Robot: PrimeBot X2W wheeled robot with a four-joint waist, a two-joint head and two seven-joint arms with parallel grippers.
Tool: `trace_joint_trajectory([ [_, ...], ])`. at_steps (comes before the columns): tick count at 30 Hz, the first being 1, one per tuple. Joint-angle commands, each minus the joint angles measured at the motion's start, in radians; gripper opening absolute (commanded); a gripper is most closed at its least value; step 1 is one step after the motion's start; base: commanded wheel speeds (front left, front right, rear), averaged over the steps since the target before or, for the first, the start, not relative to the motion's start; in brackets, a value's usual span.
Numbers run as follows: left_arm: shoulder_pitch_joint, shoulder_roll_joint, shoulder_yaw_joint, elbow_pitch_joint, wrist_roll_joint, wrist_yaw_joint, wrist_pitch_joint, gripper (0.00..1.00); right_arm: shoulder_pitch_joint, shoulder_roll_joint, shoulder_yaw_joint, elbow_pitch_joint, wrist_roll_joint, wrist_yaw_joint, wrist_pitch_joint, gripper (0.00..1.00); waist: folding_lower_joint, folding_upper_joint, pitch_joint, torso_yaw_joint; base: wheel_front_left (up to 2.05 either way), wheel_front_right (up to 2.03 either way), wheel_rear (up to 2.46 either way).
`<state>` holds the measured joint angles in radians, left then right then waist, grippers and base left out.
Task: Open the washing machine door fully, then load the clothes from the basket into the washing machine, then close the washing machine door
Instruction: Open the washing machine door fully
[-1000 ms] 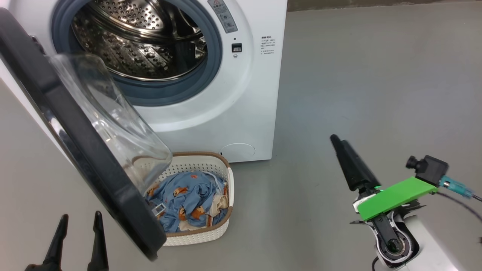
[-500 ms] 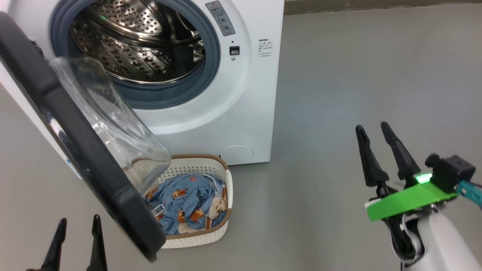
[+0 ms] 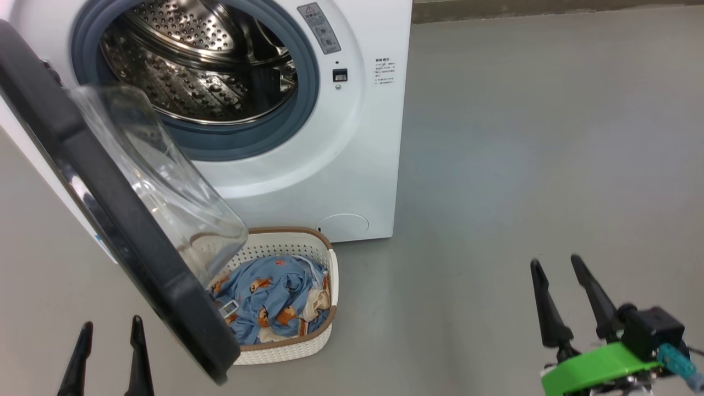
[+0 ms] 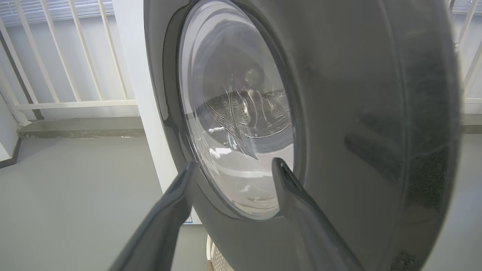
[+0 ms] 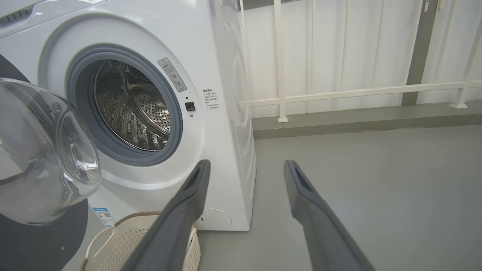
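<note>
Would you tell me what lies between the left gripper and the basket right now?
The washing machine door: in the head view its black rim hangs between the left gripper and the basket.

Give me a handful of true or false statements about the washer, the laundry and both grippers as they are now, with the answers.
1. The washing machine door is open. True.
2. The clothes are in the drum. False: they lie in the basket.
3. The right gripper holds a garment. False: it is open and empty.
4. The left gripper is open. True.
5. The basket stands in front of the washing machine. True.
</note>
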<state>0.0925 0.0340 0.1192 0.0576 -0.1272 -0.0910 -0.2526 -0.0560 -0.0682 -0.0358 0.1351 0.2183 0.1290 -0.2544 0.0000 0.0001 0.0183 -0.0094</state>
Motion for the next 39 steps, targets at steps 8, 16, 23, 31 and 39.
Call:
trace_joint_trajectory([
  [8, 0.000, 0.016, 0.013, -0.033, -0.010, 0.025, -0.009, 1.00, 0.038, 0.013, 0.006, -0.031, -0.105, 0.002, -0.007, 1.00, 0.0000, -0.0001, -0.003, 0.003, 0.00, 0.00, 0.00],
  [16, 0.006, 0.016, -0.001, -0.033, -0.012, 0.037, -0.009, 1.00, 0.060, 0.017, -0.013, -0.045, -0.167, 0.002, -0.007, 1.00, 0.0000, -0.0001, -0.007, 0.009, 0.00, 0.00, 0.00],
  [23, 0.013, 0.016, -0.005, -0.026, -0.009, 0.035, -0.009, 1.00, 0.065, 0.018, -0.027, -0.044, -0.167, 0.002, -0.007, 1.00, 0.0000, -0.0001, -0.010, 0.012, 0.00, 0.00, 0.00],
  [31, 0.016, 0.016, -0.007, -0.023, -0.009, 0.032, -0.009, 1.00, 0.064, 0.018, -0.029, -0.037, -0.167, 0.002, -0.007, 1.00, 0.0000, -0.0001, -0.011, 0.012, 0.00, 0.00, 0.00],
  [39, 0.015, 0.016, -0.009, -0.015, -0.012, 0.024, -0.009, 0.00, 0.063, 0.018, -0.024, -0.030, -0.166, 0.002, -0.007, 1.00, 0.0000, -0.0001, -0.013, 0.013, 0.00, 0.00, 0.00],
])
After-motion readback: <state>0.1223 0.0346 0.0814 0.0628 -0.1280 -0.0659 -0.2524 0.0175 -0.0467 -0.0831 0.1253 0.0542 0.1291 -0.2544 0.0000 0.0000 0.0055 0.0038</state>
